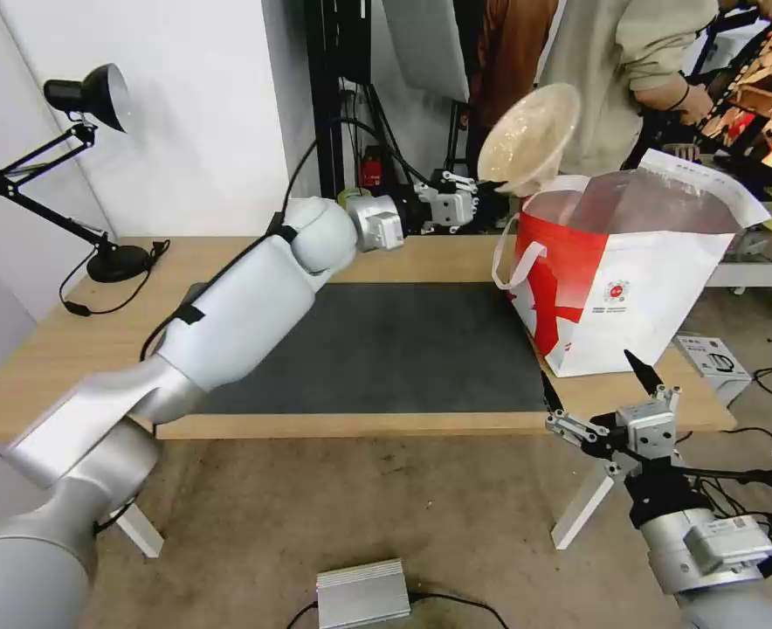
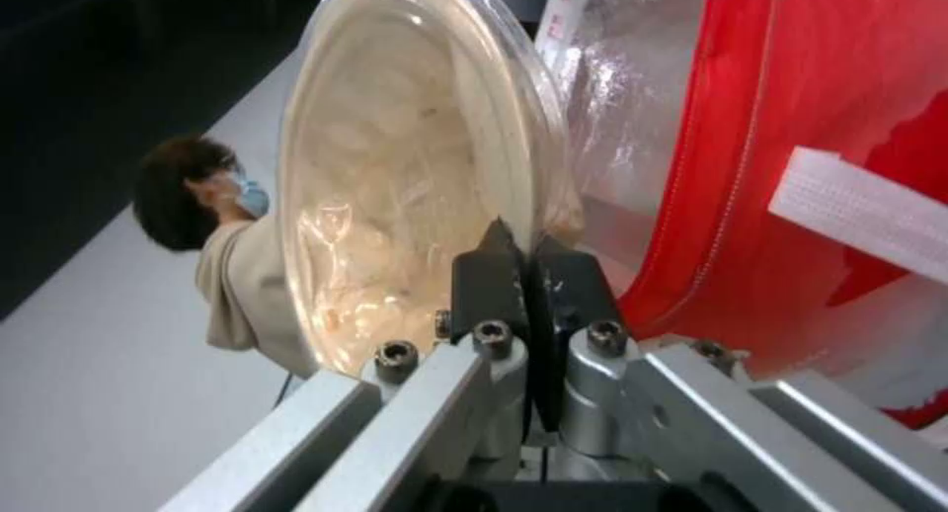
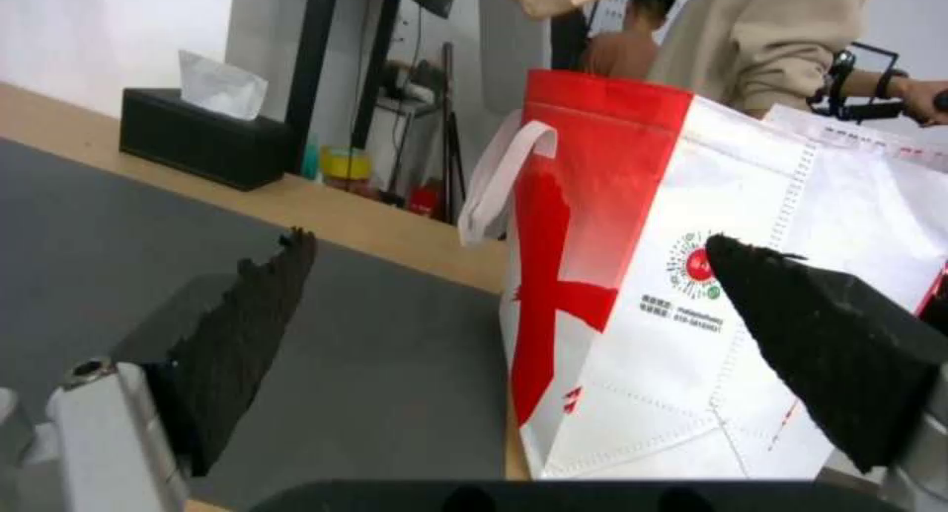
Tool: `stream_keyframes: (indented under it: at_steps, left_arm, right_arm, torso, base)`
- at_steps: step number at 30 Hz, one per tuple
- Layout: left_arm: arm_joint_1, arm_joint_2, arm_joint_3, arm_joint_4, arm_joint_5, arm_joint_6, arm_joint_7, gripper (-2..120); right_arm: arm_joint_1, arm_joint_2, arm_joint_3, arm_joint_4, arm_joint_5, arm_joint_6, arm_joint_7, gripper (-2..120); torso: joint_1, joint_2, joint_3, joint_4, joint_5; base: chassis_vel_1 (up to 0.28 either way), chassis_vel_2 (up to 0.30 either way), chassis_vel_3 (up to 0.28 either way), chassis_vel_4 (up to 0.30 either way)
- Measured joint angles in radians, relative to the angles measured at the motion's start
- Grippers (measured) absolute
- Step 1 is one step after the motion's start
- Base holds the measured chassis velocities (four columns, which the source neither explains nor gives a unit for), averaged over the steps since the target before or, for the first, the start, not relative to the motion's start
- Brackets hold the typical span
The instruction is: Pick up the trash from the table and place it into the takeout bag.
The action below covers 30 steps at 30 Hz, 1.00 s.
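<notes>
Left gripper [image 1: 484, 194] pinched shut on the rim of the beige-tan round plastic bowl [image 1: 528, 138], tilted on edge just above the open mouth of the boxy red-and-white woven takeout bag [image 1: 617, 293] at the right end of the light-wood table [image 1: 45, 349]. Thin glossy rim, narrow grip: likely to slip or swing and catch the bag's soft lip, spilling outside the crinkled silver foil lining [image 2: 632, 127]. Right gripper [image 1: 600, 406] spread wide and empty, off the front right corner.

White wall [image 1: 211, 114], black desk lamp [image 1: 80, 96], brownish floor [image 1: 316, 507].
</notes>
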Motion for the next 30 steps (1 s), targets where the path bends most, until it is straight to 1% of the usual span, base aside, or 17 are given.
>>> stream_keyframes:
  at_steps: [1, 3, 10, 14, 20, 24, 30]
  left_arm:
    - [0.002, -0.023, -0.018, 0.019, 0.044, -0.019, 0.008, 0]
    - [0.009, -0.048, -0.032, 0.038, 0.088, -0.032, 0.011, 0]
    - [0.021, -0.082, -0.056, 0.058, 0.148, -0.051, 0.016, 0]
    - [0.024, -0.128, -0.072, 0.092, 0.204, -0.070, 0.017, 0]
    - [0.018, -0.159, -0.084, 0.121, 0.248, -0.085, 0.016, 0]
    - [0.012, -0.198, -0.106, 0.151, 0.313, -0.101, 0.015, 0]
    - [-0.002, -0.232, -0.123, 0.182, 0.365, -0.105, 0.014, 0]
  right_arm:
    - [0.000, 0.000, 0.000, 0.000, 0.000, 0.000, 0.000, 100]
    - [0.000, 0.000, 0.000, 0.000, 0.000, 0.000, 0.000, 100]
    - [0.000, 0.000, 0.000, 0.000, 0.000, 0.000, 0.000, 100]
    - [0.000, 0.000, 0.000, 0.000, 0.000, 0.000, 0.000, 100]
    - [0.000, 0.000, 0.000, 0.000, 0.000, 0.000, 0.000, 100]
    - [0.000, 0.000, 0.000, 0.000, 0.000, 0.000, 0.000, 100]
    - [0.000, 0.000, 0.000, 0.000, 0.000, 0.000, 0.000, 100]
  torso:
    - [0.000, 0.000, 0.000, -0.0001, 0.0000]
    - [0.000, 0.000, 0.000, -0.0001, 0.0000]
    - [0.000, 0.000, 0.000, 0.0000, -0.0001]
    - [0.000, 0.000, 0.000, 0.0000, -0.0001]
    - [0.000, 0.000, 0.000, 0.0000, 0.0000]
    - [0.000, 0.000, 0.000, 0.0000, 0.0000]
    - [0.000, 0.000, 0.000, -0.0001, 0.0000]
  base:
    - [0.000, 0.000, 0.000, 0.000]
    - [0.000, 0.000, 0.000, 0.000]
    - [0.000, 0.000, 0.000, 0.000]
    - [0.000, 0.000, 0.000, 0.000]
    - [0.000, 0.000, 0.000, 0.000]
    - [0.000, 0.000, 0.000, 0.000]
    - [0.000, 0.000, 0.000, 0.000]
